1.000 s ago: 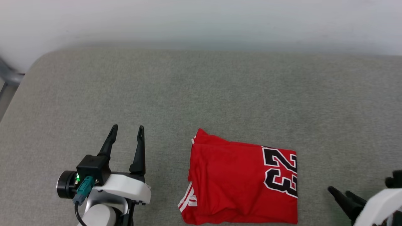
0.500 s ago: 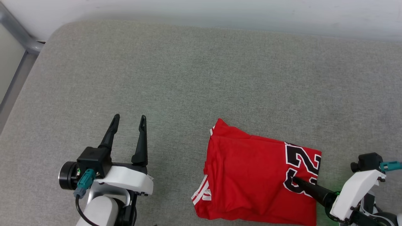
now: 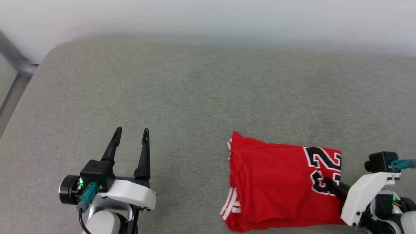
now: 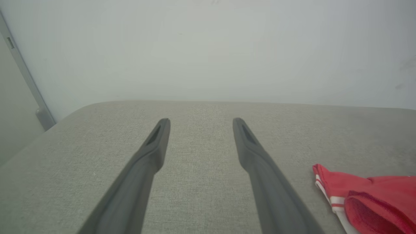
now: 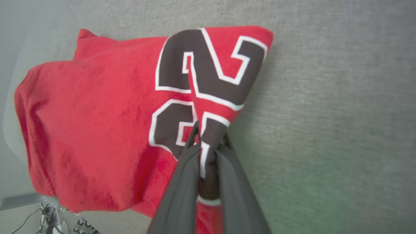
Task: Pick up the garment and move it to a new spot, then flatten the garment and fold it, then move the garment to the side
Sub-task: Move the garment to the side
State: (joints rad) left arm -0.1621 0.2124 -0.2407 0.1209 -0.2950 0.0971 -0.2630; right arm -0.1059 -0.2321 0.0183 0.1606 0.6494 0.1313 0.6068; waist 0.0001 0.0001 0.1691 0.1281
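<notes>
Here, the folded red jersey T-shirt with black, white-outlined "23" lettering (image 3: 279,185) lies at the near right of the grey fabric-covered surface (image 3: 195,97).
The right wrist view shows the right gripper (image 5: 208,139) clamped on a raised ridge of cloth at the numerals. The head view adds the red-white striped trim on the shirt's left edge and the left gripper (image 3: 131,133), fingers spread wide, well apart to the left.

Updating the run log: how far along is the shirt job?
Done: shirt lies folded into a compact rectangle on the grey cushion. In hand: right gripper pinches its numbered edge; left gripper open, apart from it. Left: moving it aside.
</notes>
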